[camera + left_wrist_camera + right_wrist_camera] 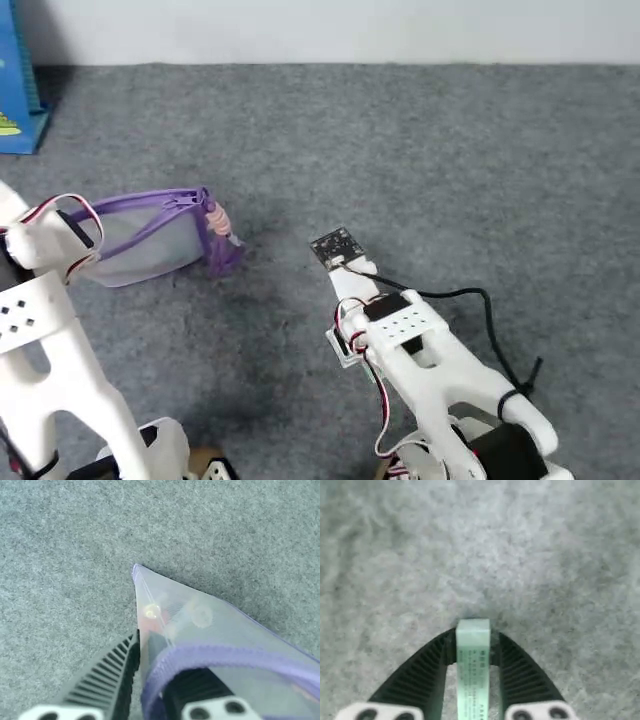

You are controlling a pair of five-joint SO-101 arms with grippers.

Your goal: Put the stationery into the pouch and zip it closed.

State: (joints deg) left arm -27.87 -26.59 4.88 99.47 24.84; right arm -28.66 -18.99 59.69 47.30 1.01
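Observation:
The translucent pouch (pixel 150 238) with purple zip trim and a pink pull (pixel 217 222) is held above the grey carpet at the left. My left gripper (pixel 145 680) is shut on the pouch (pixel 210 630) at its rim, one finger (pixel 107 680) outside the wall and the other inside. Pale and reddish shapes (pixel 200 615) show through the wall. My right gripper (pixel 472 635) is shut on a pale green stationery stick (pixel 472 670) with print on it, held just above the carpet. The right arm (pixel 405 330) stands at the middle, right of the pouch and apart from it.
A blue box (pixel 15 90) stands at the far left by the white wall. Open grey carpet (pixel 450 160) spreads behind and to the right. A black cable (pixel 490 320) trails off the right arm.

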